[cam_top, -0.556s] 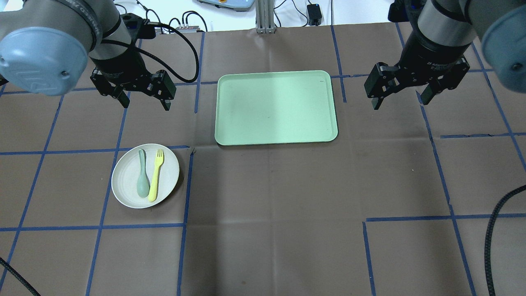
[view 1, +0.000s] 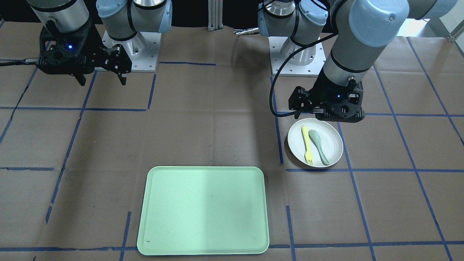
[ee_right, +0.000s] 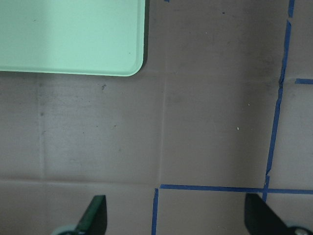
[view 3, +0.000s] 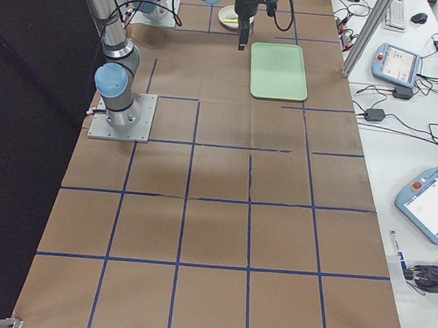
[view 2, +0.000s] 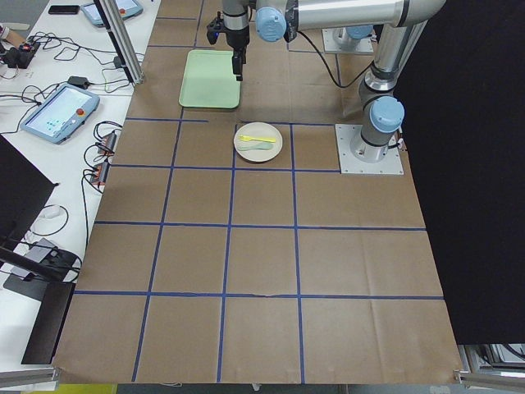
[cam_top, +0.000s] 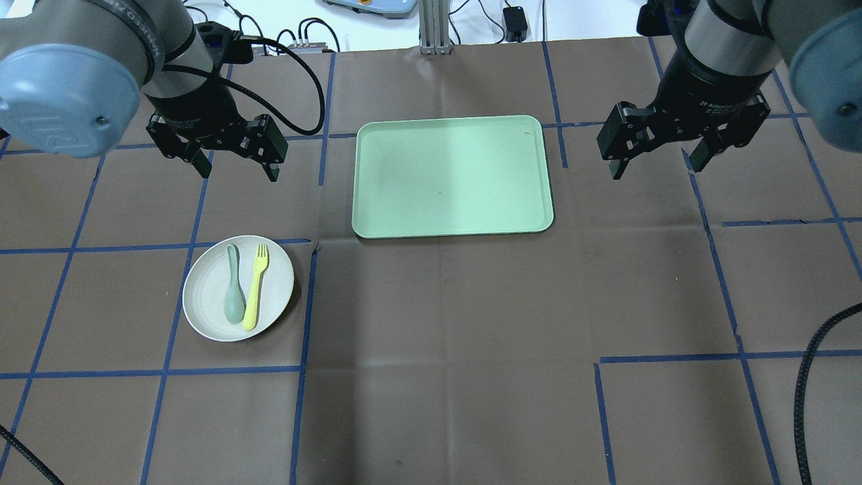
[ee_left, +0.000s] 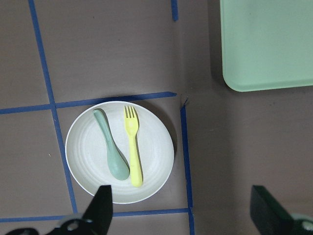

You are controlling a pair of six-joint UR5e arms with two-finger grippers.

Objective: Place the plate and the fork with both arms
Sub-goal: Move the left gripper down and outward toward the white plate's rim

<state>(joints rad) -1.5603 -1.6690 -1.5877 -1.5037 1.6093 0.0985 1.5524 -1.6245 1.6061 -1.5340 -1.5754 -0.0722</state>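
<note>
One plate (cam_top: 202,296), one fork (cam_top: 256,286), one spoon (cam_top: 234,296) and one tray (cam_top: 451,176) are on the bench (cam_top: 471,337). There are two arms, left arm (cam_top: 87,54) and right arm (cam_top: 741,34), and two grippers: left gripper (cam_top: 236,172), right gripper (cam_top: 656,168).

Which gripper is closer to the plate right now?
Left. The left gripper hovers open above the table close to the plate. The right gripper hangs far off, on the other side of the tray.

- I see silver-grey tubes and light blue joint caps on both: left arm (cam_top: 40,27), right arm (cam_top: 724,37)
- left gripper (cam_top: 237,168), right gripper (cam_top: 656,167): black, blue LED each
- black cable (view 1: 270,96) off the left wrist, centre-right of front view
</note>
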